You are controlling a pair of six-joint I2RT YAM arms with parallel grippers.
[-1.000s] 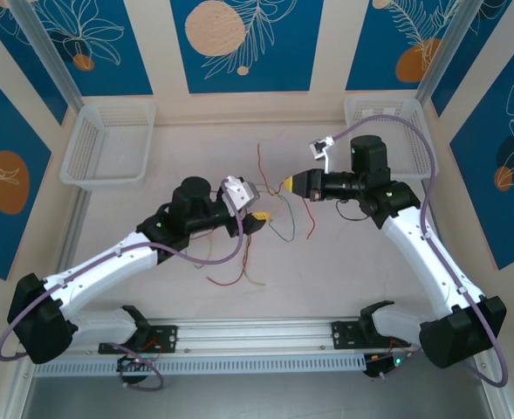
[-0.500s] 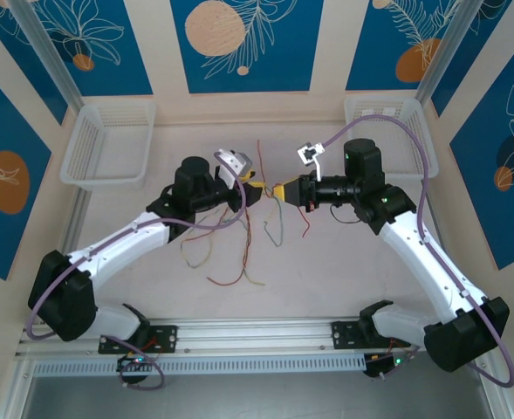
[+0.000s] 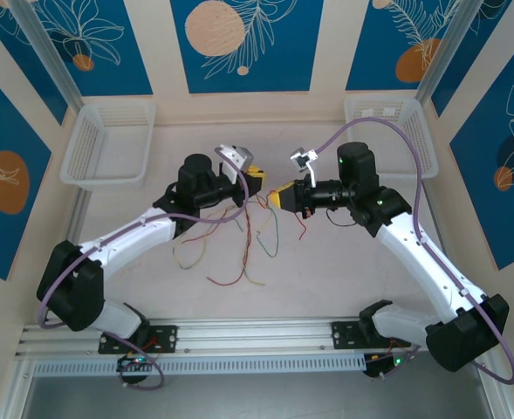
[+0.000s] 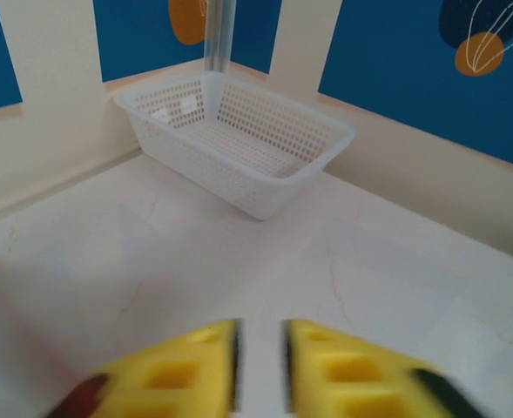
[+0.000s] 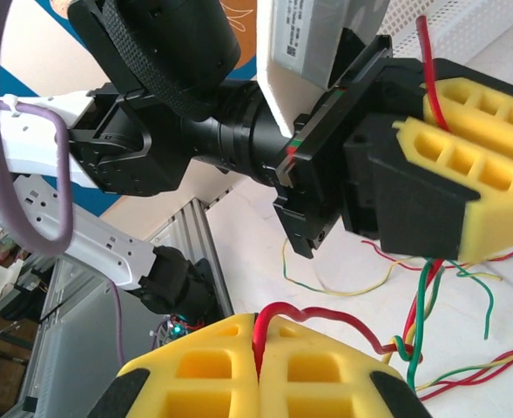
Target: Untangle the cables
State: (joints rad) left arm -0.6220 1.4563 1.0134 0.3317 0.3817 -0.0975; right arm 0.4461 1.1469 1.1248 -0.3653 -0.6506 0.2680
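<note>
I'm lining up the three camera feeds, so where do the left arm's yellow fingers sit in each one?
Top external: left fingers near centre, over the cables.
Left wrist: bottom edge, blurred, pointing towards the far right basket.
Right wrist: upper right, large and close.
Shared landmark: the right fingers, beside them in the top view, bottom centre in the right wrist view.

Bright, even light comes from above. Shadows on the tabletop [image 3: 326, 262] are soft and pale. The yellow fingers [image 4: 178, 379] of my left pincer [image 4: 260, 357] look blurry up close. The basket [image 4: 239, 148] behind them is clear. My right pincer [image 5: 258, 348] looks sharp.
</note>
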